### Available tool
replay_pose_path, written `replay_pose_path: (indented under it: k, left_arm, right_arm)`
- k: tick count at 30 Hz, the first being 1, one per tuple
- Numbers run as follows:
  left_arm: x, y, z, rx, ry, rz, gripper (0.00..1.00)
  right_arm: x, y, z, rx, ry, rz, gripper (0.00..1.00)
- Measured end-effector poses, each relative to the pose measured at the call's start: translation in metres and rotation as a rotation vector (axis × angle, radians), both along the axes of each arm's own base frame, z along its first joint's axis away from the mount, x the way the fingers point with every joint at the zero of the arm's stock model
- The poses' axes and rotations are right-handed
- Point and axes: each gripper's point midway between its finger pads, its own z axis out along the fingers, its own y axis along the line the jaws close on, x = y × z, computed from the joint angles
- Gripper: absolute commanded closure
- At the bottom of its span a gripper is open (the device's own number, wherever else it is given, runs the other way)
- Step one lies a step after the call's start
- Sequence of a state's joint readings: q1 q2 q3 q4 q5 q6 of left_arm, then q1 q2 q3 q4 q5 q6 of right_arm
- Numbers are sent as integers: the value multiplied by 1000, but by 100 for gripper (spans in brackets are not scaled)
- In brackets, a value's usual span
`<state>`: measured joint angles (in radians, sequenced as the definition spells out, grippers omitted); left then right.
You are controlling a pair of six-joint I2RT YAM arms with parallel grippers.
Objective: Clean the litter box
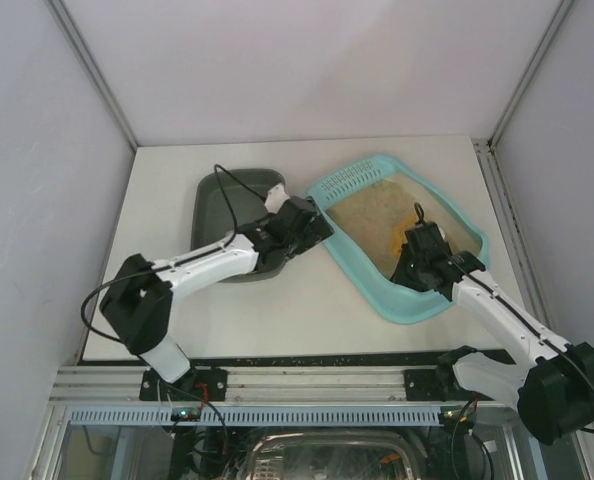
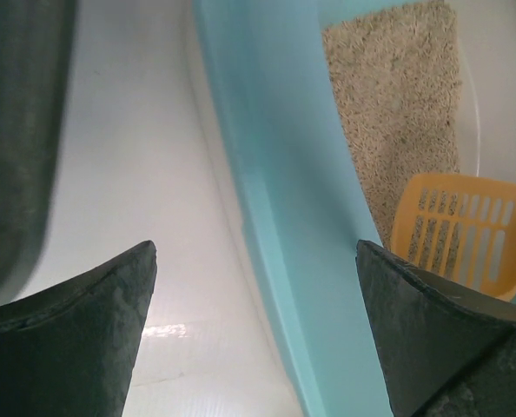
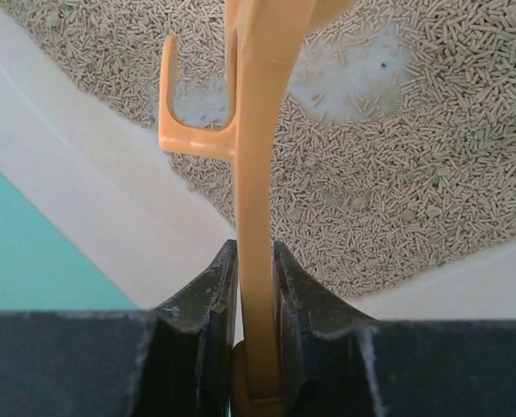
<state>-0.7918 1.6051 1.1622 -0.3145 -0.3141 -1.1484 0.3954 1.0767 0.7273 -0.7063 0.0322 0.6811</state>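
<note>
**Top external view: scoop gripped over the litter**

At left lies the dark grey-green tub (image 1: pixel 215 200), partly under the left arm; its contents are too unclear to name. Just right of it, the left gripper (image 1: pixel 317 228) has its fingers spread wide and empty over the near-left rim of the litter box (image 1: pixel 362 275). This angled teal tray holds beige pellet litter (image 3: pixel 397 174). Inside it, the right gripper (image 3: pixel 256 256) is clamped on the handle of the orange slotted scoop (image 2: pixel 466 234).
</note>
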Motion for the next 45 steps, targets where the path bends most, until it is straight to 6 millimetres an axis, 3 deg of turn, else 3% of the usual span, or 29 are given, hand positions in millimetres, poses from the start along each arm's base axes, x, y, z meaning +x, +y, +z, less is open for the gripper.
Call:
replay_pose_path:
  k: [6,11,14,20,23,27,31,33,36,42,45]
  left_arm:
    - [24,-37,-23,-63,-16,42,0]
    - [40,-45,-50,-34,8,76,0]
    - [58,-47,-36,-50,-27,103,0]
    - [85,-29,-35,-29,-41,147,0]
    - [94,-17,-35,-14,-47,161,0]
    - [102,-5,-34,7,-55,162,0]
    - [107,4,-19,8,-74,122,0]
    - [109,8,-1,0,-84,84,0]
    - [124,20,49,-4,-154,28,0]
    - [150,53,194,144,-442,-82,0]
    - [151,62,250,115,-545,-149,0]
  right_arm:
    - [-5,6,6,41,-12,27,100]
    - [-21,25,7,85,10,69,100]
    - [-28,45,7,119,26,96,100]
    - [-43,102,4,228,73,171,100]
    - [-49,121,4,262,96,195,100]
    - [-50,129,5,263,103,202,100]
    - [-44,118,11,163,66,211,100]
    - [-33,112,21,132,30,207,100]
    - [-13,107,41,158,-32,205,100]
    - [6,85,49,297,-52,193,100]
    - [5,83,45,367,-17,203,100]
